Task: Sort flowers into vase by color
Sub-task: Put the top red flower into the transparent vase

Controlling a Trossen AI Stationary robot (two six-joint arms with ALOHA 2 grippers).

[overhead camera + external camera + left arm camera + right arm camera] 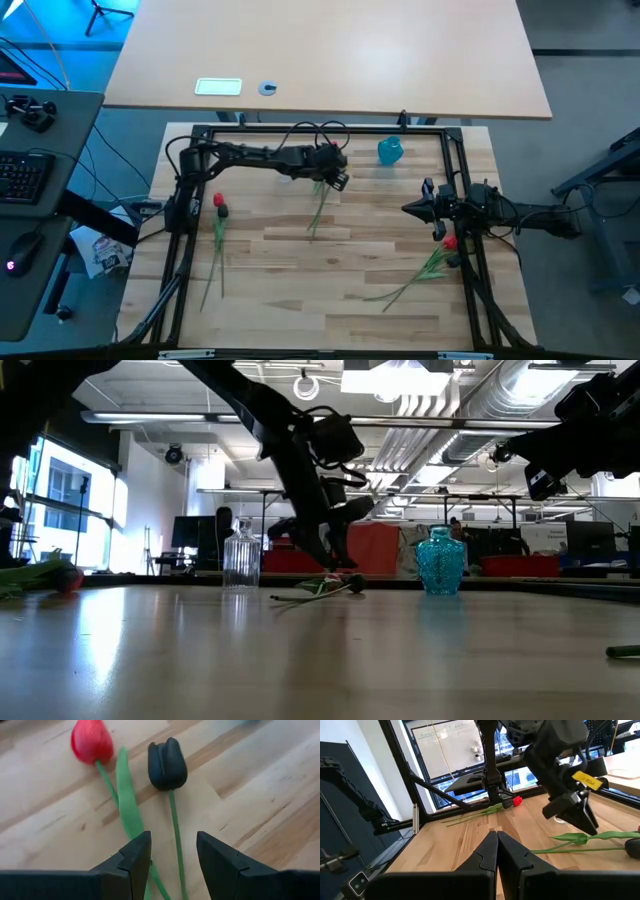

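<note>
Wood: pale planks of the table (330, 290), flowers scattered on it.
High view: my left claw (336, 176) hangs just beside the blue vase (390, 151), over the head end of a stem pair (318, 210) that trails away from the vase. A second pair (218, 240) lies well apart from the vase on my left side; a third (430, 262) lies under my right arm. My right claw (412, 209) waits near the vase on its other side.
Low view: left claw (335, 555) is low over a dark head (355, 583) on the table; the clear vase (241, 554) and the blue vase (441, 561) stand behind, one to each side of it.
Left wrist view: my fingers (135, 857) stand apart with the black tulip (167, 764) stem running up between them; the red tulip (90, 741) and its leaf lie just beside.
Right wrist view: right claw (496, 851) fingers pressed together, holding nothing.
Risk: the red stem's leaf passes under one finger, so closing could pinch both flowers. The thin stem might also slip or swing, knocking a vase.
</note>
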